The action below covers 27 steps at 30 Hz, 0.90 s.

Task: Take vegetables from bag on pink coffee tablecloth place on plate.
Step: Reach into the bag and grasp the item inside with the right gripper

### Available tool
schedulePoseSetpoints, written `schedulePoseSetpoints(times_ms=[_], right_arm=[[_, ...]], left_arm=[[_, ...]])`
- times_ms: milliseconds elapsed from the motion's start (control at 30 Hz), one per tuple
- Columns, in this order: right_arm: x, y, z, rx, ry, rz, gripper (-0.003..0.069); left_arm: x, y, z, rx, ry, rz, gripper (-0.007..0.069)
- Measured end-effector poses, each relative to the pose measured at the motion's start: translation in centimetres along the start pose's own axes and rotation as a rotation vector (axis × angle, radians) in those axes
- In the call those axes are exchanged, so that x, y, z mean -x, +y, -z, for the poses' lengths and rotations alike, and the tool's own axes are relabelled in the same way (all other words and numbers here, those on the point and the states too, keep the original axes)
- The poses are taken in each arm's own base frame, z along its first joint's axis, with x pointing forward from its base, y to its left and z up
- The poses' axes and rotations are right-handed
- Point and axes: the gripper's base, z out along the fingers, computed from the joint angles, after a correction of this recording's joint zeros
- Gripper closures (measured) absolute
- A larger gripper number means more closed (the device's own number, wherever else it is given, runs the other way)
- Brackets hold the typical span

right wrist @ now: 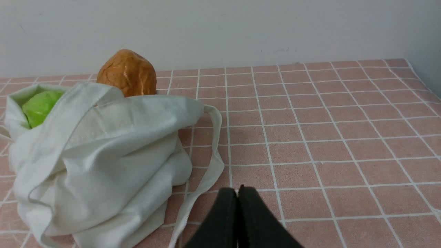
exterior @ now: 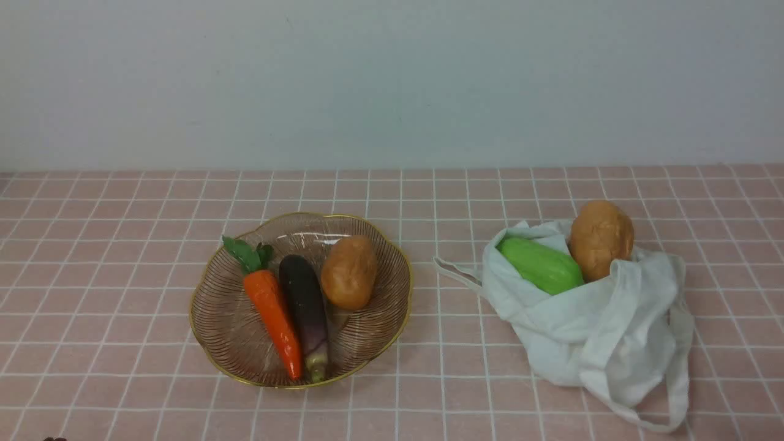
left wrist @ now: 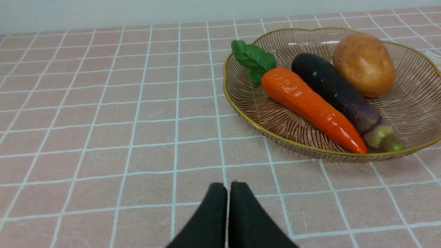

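— Front view: soft white cloth tote bag (exterior: 600, 331) sits on the robot's right side of the pink tablecloth with the white grid (exterior: 122, 257). The ribbed brownish glass plate with the wavy gold rim (exterior: 229, 334) is on the left. Which arm?
— Right, I'd say. Right wrist view has the bag close ahead of the right tool (right wrist: 237, 190), seemingly off toward the plate side, its strap (right wrist: 215, 148) just beside the tips. Jaws pressed together, nothing in them.
— And the left tool (left wrist: 227, 186)?
— Closed too, empty. It faces the plate and sees no bag at all.
— What's in the bag?
— A smooth bright green stubby vegetable (exterior: 540, 264) lying in the mouth, and a lumpy brown potato (exterior: 600, 239) poking up just behind it, looks touching. The plate holds an orange carrot (exterior: 272, 312), a dark purple eggplant (exterior: 304, 306) and a second brown potato (exterior: 349, 272).
— Green one's axis?
— Slanted: far end toward the plate, near end toward the bag's middle. My call is open up, come in over the near cloth edge, close across that slant, not along it.
— Risk?
— Cloth hugs its near side, so the tool could pinch fabric.
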Motion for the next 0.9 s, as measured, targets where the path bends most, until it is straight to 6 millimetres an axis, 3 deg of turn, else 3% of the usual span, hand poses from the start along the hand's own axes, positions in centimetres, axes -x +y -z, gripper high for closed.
schedulePoseSetpoints(times_ms=[567, 767, 900], right_arm=[[0.0, 0.0, 0.0, 0.000, 0.000, 0.001, 0.0669], [0.1, -0.2, 0.0, -0.021, -0.023, 0.077, 0.0669], [1.0, 0.0, 0.0, 0.008, -0.136, -0.055, 0.0669]], left_arm=[[0.0, 0.0, 0.0, 0.000, 0.000, 0.000, 0.0630], [0.0, 0.0, 0.0, 0.000, 0.000, -0.001, 0.0630], [0.0, 0.0, 0.0, 0.000, 0.000, -0.001, 0.0630]])
